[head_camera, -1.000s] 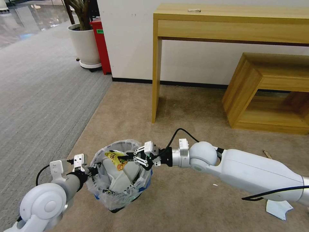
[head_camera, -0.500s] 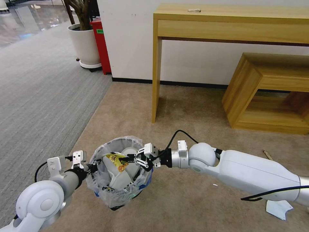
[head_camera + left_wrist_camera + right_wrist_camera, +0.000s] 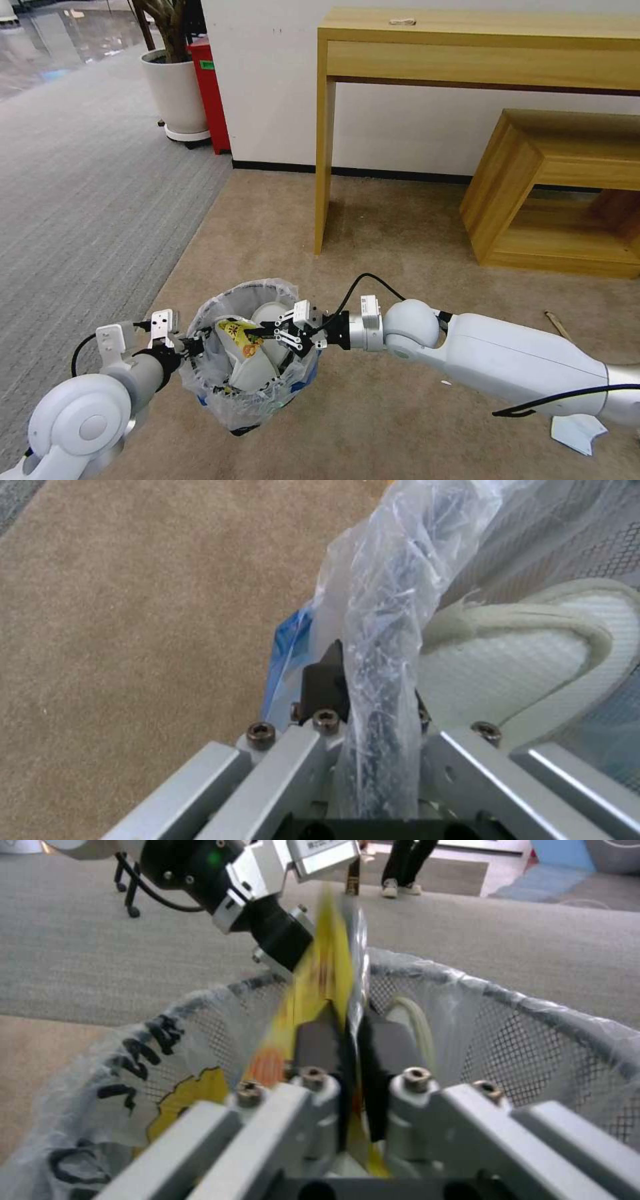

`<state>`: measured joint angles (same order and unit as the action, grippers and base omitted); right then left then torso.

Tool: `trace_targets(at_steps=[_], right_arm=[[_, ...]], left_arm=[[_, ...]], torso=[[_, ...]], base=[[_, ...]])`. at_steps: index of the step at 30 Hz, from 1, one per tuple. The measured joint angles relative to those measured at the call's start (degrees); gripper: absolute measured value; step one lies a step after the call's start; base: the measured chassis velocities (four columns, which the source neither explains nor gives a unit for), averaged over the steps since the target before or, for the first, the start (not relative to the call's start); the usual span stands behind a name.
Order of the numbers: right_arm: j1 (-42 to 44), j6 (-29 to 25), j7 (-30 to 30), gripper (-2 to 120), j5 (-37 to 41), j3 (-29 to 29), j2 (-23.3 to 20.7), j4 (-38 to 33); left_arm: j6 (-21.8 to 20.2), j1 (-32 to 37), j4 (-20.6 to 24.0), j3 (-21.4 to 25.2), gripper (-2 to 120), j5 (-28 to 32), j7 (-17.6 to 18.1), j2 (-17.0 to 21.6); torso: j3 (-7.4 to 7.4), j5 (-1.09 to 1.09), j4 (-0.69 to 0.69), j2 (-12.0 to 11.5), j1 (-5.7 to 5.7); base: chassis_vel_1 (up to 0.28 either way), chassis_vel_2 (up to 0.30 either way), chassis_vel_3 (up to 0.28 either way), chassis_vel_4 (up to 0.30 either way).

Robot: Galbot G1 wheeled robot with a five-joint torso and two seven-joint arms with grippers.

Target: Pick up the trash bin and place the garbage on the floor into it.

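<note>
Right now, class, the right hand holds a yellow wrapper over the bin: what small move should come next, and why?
Probably open the right hand to drop the yellow wrapper. It is pinched over the mouth of the trash bin, which the left hand grips by the rim, so it should fall inside, on the white slipper.

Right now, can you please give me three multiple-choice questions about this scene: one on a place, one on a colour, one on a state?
1. Where is the right claw?
A. over the trash bin
B. on the desk
C. on the floor

2. What colour is the wrapper it holds?
A. blue
B. yellow
C. green

3. What is the left claw doing?
A. hanging open
B. resting on the floor
C. gripping the bin's rim

Answers: 1 A, it sits above the bin's opening. 2 B, yellow shows between its fingers. 3 C, the bagged rim is pinched between its fingers.
</note>
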<state>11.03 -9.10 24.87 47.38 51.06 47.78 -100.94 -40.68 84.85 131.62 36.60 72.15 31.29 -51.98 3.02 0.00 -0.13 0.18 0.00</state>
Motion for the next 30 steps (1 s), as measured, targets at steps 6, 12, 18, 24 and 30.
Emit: trace_targets(at_steps=[6,12,18,24,30], right_arm=[[0.2,0.0,0.2,32,-0.4,-0.1,0.0,0.3],[0.6,0.0,1.1,53,-0.6,-0.4,-0.2,0.4],[0.9,0.0,1.0,75,-0.8,-0.7,-0.4,0.4],[1.6,-0.1,0.5,97,-0.8,-1.6,-0.5,0.3],[4.8,-0.2,-2.0,100,-0.5,-6.4,-1.2,-0.5]], left_arm=[[0.0,0.1,0.3,0.0,1,0.0,0.0,0.0],[0.0,0.1,0.4,0.1,1,0.2,0.1,0.1],[0.0,0.1,0.4,0.1,1,0.3,0.1,0.0],[0.0,0.1,0.2,0.1,1,0.3,0.1,-0.1],[0.0,0.3,-0.4,-0.1,1,0.0,0.1,-0.4]], torso=[[0.00,0.00,0.00,0.0,0.00],[0.00,0.00,0.00,0.0,0.00],[0.00,0.00,0.00,0.0,0.00],[0.00,0.00,0.00,0.0,0.00],[0.00,0.00,0.00,0.0,0.00]], base=[[0.000,0.000,0.000,0.000],[0.000,0.000,0.000,0.000],[0.000,0.000,0.000,0.000],[0.000,0.000,0.000,0.000],[0.000,0.000,0.000,0.000]])
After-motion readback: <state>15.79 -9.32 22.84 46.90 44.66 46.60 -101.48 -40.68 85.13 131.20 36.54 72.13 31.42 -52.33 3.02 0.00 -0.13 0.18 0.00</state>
